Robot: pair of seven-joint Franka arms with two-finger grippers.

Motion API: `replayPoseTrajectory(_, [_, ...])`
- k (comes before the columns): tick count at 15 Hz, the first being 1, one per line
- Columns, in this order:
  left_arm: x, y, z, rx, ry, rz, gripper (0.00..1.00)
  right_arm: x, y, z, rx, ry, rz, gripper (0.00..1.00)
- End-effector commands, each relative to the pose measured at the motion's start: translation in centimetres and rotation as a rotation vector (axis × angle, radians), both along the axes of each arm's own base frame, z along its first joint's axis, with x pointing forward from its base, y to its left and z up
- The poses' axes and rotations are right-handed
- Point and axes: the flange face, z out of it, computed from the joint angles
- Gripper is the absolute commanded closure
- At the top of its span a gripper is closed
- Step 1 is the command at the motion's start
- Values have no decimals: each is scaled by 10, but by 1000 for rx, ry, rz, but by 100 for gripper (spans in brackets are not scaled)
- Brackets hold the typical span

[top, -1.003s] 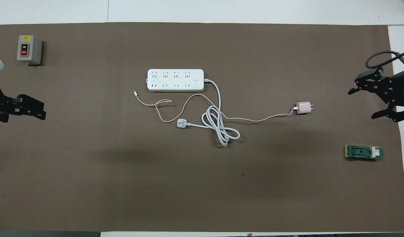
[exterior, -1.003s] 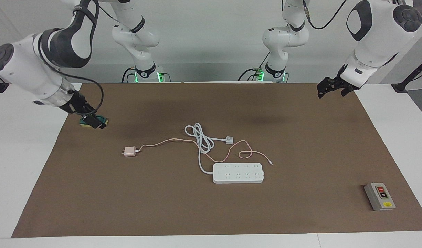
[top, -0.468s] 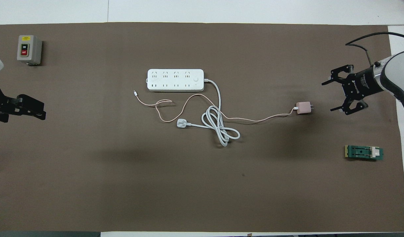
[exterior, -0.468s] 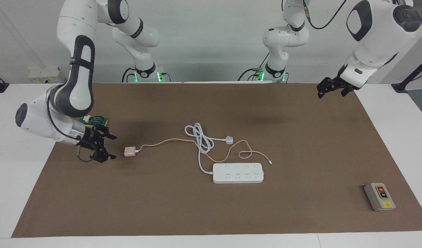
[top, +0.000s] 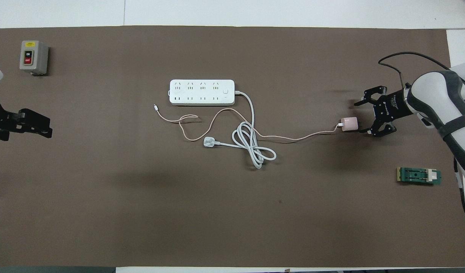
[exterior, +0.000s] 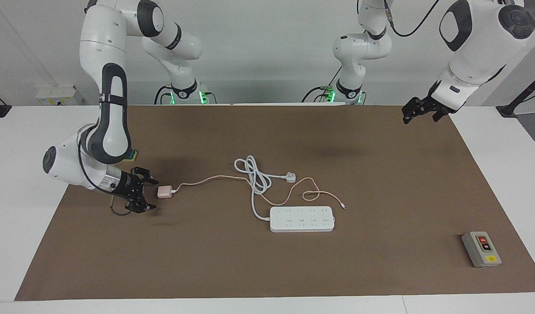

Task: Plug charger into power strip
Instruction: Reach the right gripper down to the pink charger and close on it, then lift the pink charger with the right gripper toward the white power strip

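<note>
The right gripper (exterior: 150,194) (top: 362,117) was low over the table (exterior: 381,183) (top: 141,212) at the right arm's end, its jaws spread wide and empty on either side of the charger's prong end, with no finger seen touching it. The charger (exterior: 165,192) (top: 349,124) lay flat on the table, well apart from the power strip (exterior: 302,219) (top: 202,92), toward the right arm's end and nearer to the robots than the strip. Its thin pink cable (exterior: 206,179) (top: 293,138) ran from it toward the strip, crossing the strip's coiled white cord (exterior: 254,174) (top: 253,148) and ending in a loose loop just beside the strip. A white three-pin plug (exterior: 290,177) (top: 209,142) lay near the strip, on its robot side. The left gripper (exterior: 418,111) (top: 31,125) waited over the table's left-arm end, whether open or closed I cannot tell. A grey switch box (exterior: 481,249) (top: 33,57) sat well apart from the strip toward that end. A green block (top: 418,176) lay near the charger.
</note>
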Motion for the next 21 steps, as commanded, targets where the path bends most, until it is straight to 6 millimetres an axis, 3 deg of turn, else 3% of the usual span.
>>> replayPoseTrajectory(1, [-6,5,3,-9,-19,6,0,-19,-4,4,36,-28,18,2])
replayPoseTrajectory(10, [-6,5,3,-10,-20,6,0,-30,-2,-11,49,-77,42,6])
replayPoseTrajectory(11, [-6,5,3,-9,-19,6,0,-30,-2,-11,49,-78,43,17])
replayPoseTrajectory(12, [-6,5,3,-9,-20,6,0,-31,-2,-12,49,-77,44,38])
replayPoseTrajectory(13, [-6,6,3,-9,-22,7,0,-31,-3,-12,50,-78,42,69])
replayPoseTrajectory(15, [-6,6,3,-9,-23,7,0,-29,1,-11,50,-85,57,99])
replayPoseTrajectory(21, [-6,6,3,-9,-22,7,0,-22,8,-3,52,-90,64,100])
